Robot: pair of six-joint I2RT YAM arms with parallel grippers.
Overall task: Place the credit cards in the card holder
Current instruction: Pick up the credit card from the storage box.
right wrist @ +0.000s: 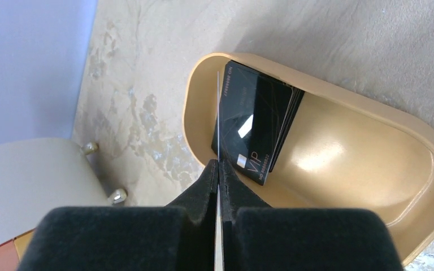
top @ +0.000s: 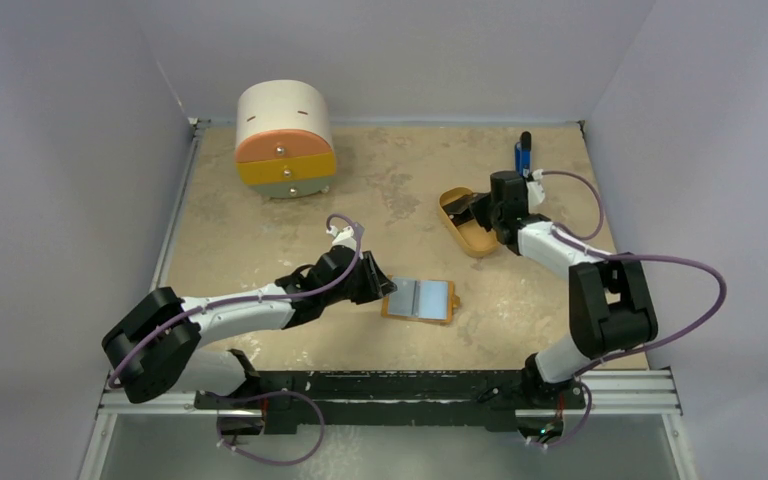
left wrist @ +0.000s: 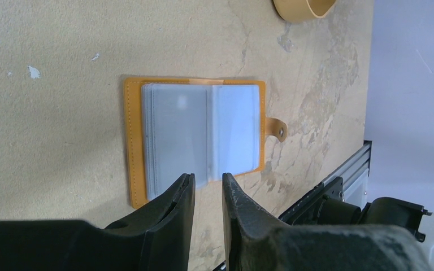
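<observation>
Our right gripper (right wrist: 218, 169) clamps, seemingly, one credit card (right wrist: 217, 113) edge-on over the tray (right wrist: 361, 135); left gripper (left wrist: 208, 178) gapes at the edge of the card holder (left wrist: 175, 135).

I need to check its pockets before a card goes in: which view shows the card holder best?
The left wrist view: the card holder lies open mid-frame, grey-blue pockets and snap tab plain. The top external view shows it small and open on the table. The right wrist view lacks it.
</observation>
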